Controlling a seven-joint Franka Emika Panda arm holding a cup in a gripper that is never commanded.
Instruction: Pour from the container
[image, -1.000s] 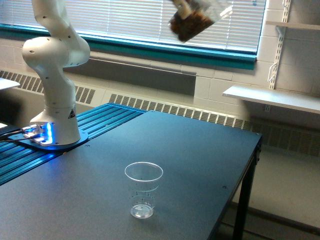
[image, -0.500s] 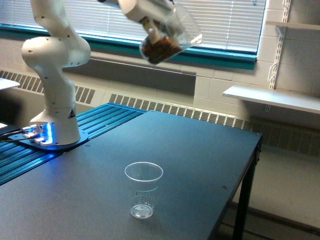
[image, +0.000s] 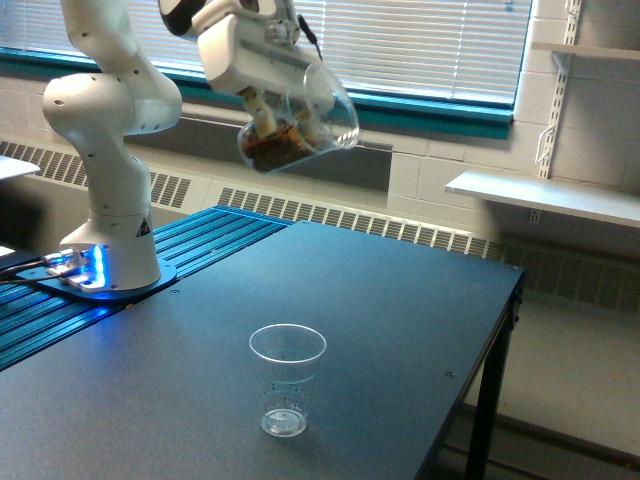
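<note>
The container (image: 300, 120) is a wide clear plastic cup with brown material in its lower part. It hangs tilted in the air near the top of the exterior view, mouth toward the view's right. My gripper (image: 268, 112) is shut on it, the white hand sitting just above it. A narrower clear cup (image: 287, 378) stands upright on the dark table (image: 400, 300), well below the container and apart from it. It looks empty.
The arm's white base (image: 108, 230) stands at the view's left on a blue ribbed surface (image: 200, 235). The table's edge (image: 505, 330) drops off at the view's right. Window blinds and a wall shelf (image: 545, 195) lie behind.
The gripper has carried the container down and toward the view's left, closer to above the standing cup. The cup on the table has not moved.
</note>
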